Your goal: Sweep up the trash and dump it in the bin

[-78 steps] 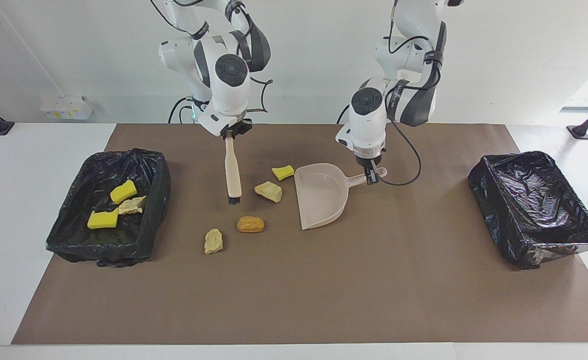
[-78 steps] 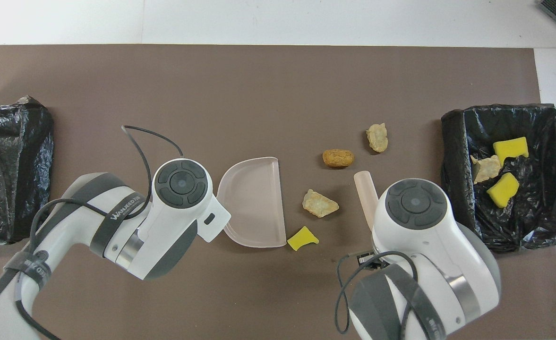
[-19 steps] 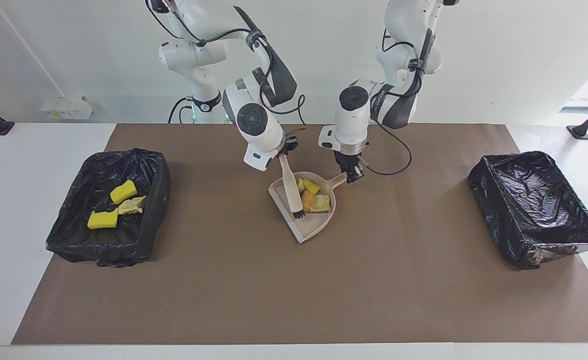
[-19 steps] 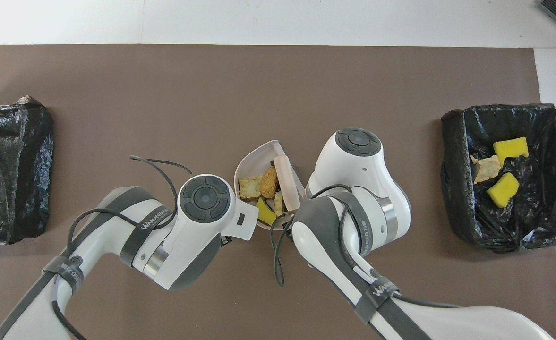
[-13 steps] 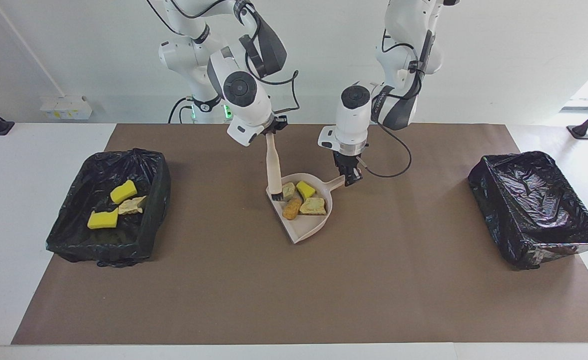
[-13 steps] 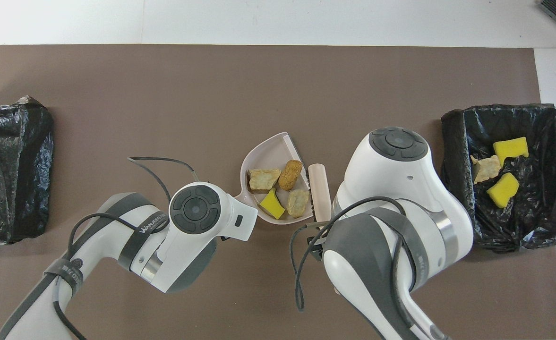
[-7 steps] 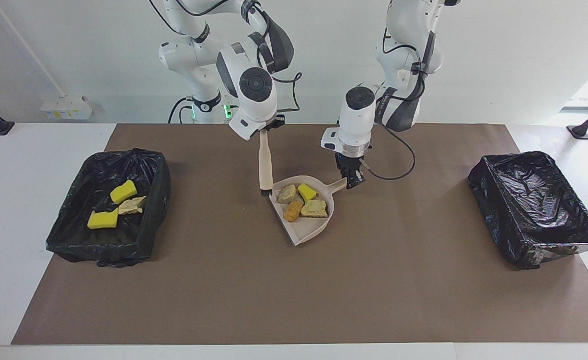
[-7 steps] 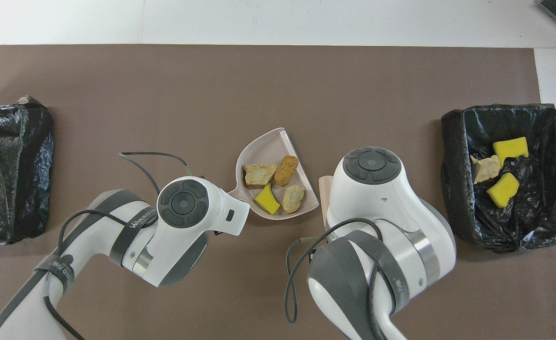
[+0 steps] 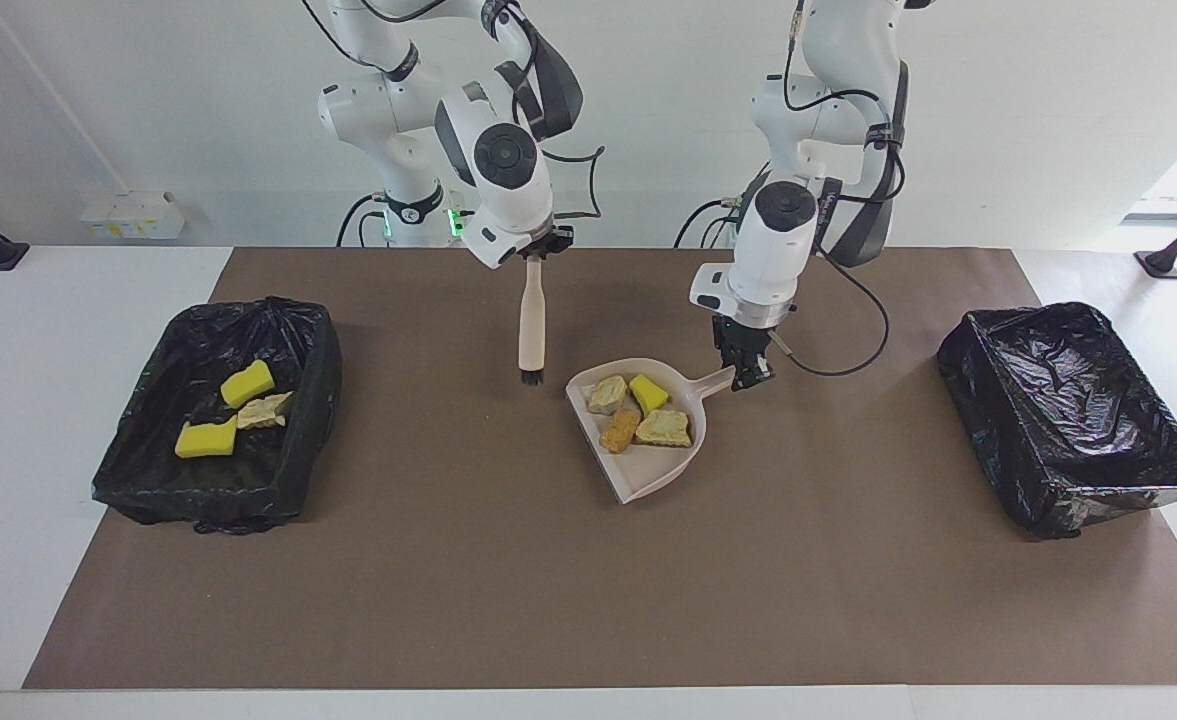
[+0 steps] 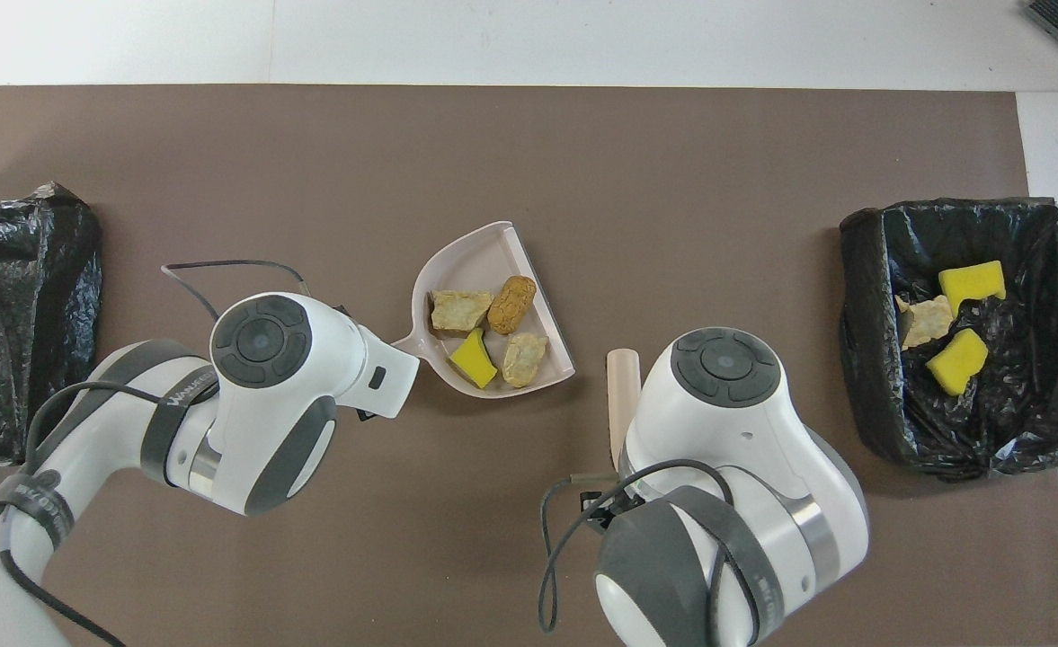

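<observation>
White table (image 9: 8, 420) overlaid with a brown mat (image 9: 588, 590), seen from across and from above. My left fingers (image 9: 751, 372) are clamped on the handle of the beige dustpan (image 9: 648, 470), which I hold over the middle of the mat. Four pieces of trash lie in the dustpan: a yellow sponge chunk (image 9: 648, 392), a tan lump (image 9: 607, 393), an orange bread-like lump (image 9: 619, 430) and a flat tan piece (image 9: 664, 428). My right fingers (image 9: 538, 252) are clamped on the top of the handle of a small hand brush (image 9: 530, 318), which hangs slanting forward with its dark bristles pointing down just above the mat, beside the dustpan toward the right arm's end of the table. At that end stands a bin lined with a black bag (image 9: 218, 490); it contains two yellow sponge pieces (image 9: 206, 438) and one tan lump (image 9: 265, 410). A second black-lined bin (image 9: 1078, 500) stands at the left arm's end of the table. White sockets (image 9: 133, 213) sit on the wall past the table's edge
</observation>
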Robot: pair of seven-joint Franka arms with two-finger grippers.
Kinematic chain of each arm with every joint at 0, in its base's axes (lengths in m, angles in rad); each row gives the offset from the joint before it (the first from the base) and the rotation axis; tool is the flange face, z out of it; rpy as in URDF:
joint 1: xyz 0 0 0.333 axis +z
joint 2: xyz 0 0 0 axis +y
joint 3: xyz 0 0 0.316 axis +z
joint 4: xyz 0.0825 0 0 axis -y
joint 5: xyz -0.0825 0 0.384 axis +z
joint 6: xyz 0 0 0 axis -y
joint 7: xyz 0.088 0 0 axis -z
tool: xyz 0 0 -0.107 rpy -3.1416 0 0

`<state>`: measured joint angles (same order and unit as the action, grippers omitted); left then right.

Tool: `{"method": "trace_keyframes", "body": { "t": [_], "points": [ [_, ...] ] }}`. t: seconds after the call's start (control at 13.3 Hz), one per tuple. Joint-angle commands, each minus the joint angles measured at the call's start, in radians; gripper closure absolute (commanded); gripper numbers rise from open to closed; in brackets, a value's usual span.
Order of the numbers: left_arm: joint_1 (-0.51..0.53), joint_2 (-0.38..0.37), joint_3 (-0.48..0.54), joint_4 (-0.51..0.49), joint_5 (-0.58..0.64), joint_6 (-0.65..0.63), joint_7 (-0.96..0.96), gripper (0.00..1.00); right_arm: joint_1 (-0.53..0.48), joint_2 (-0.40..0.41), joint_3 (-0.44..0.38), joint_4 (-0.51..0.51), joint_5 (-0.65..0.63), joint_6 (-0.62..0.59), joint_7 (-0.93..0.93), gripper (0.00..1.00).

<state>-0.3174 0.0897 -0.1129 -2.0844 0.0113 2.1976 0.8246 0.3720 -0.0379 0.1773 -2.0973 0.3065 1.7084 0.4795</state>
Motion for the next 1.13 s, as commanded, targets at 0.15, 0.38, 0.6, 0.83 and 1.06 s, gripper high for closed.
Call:
{"method": "trace_keyframes", "body": {
  "t": [0.15,0.38,0.6,0.83,1.06],
  "points": [
    [0.122,-0.001,-0.005,0.194,-0.091,-0.192,0.168,1.00,0.117,0.032,0.004,-0.032,0.043,0.155,0.102,1.00],
    [0.227,0.005,-0.005,0.299,-0.132,-0.304,0.292,1.00,0.198,0.105,0.004,-0.020,0.095,0.266,0.162,1.00],
    [0.326,0.007,-0.005,0.345,-0.155,-0.334,0.407,1.00,0.252,0.156,0.002,-0.015,0.080,0.333,0.160,1.00],
    [0.446,0.004,-0.004,0.348,-0.183,-0.346,0.577,1.00,0.251,0.150,0.001,-0.026,0.030,0.313,0.110,1.00],
    [0.582,0.001,0.001,0.349,-0.189,-0.358,0.799,1.00,0.245,0.159,0.002,-0.029,-0.029,0.301,0.091,1.00]
  ]
}}
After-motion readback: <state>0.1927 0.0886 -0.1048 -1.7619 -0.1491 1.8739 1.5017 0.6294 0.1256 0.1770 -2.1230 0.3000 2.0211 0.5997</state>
